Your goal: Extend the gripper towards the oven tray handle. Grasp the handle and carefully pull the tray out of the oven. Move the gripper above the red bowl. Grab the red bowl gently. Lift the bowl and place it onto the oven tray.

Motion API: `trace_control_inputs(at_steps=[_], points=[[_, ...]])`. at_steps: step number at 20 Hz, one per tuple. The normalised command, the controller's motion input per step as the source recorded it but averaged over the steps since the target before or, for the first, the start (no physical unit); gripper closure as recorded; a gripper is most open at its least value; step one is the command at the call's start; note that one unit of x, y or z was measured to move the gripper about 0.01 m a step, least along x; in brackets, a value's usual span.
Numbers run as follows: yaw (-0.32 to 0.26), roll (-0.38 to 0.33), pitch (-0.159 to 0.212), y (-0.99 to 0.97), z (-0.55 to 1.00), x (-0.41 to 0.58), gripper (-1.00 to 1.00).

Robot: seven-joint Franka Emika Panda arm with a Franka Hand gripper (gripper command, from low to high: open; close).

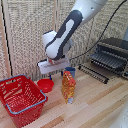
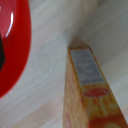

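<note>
**Ana:** Behind the wooden table (image 1: 100, 107) I see a pale wall of woven panels (image 1: 25, 30). Where is the red bowl (image 1: 45, 85)?

**Ben:** It lies on the table, just beside the red wire basket (image 1: 21, 100), at about 1 o'clock from it. The gripper (image 1: 52, 68) hangs above the bowl, slightly toward 2 o'clock. In the wrist view the red bowl (image 2: 12, 47) fills one side of the picture.

**Ana:** Is the gripper wide or narrow?

**Ben:** It is wide open. The fingers are spread apart in the exterior view, though the wrist view shows only a dark edge. It seems to hold nothing.

**Ana:** And the oven (image 1: 114, 55)?

**Ben:** At 3 o'clock of the scene, with its door (image 1: 95, 72) dropped down. The tray (image 1: 107, 61) seems already pulled forward.

**Ana:** What can go wrong now?

**Ben:** I think the yellow box (image 1: 68, 86) is the danger. It stands upright, close to the bowl, at 3 o'clock from it. When the gripper descends or carries the bowl toward the oven, it may knock this box over. Also, a shallow bowl can slip from a grip on its rim.
</note>
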Motion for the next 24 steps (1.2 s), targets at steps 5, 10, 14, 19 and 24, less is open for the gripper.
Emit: trace_control_inputs(at_steps=[5,10,14,19,24], points=[[0.0,0.053,-0.045,0.0,-0.34,0.051,-1.0],[0.04,0.062,-0.008,-0.08,-0.22,0.014,1.0],[0.015,0.006,-0.002,0.0,-0.02,-0.01,1.0],[0.012,0.0,-0.004,0.0,0.0,0.008,1.0],[0.002,0.0,-0.003,0.02,0.0,0.038,1.0]])
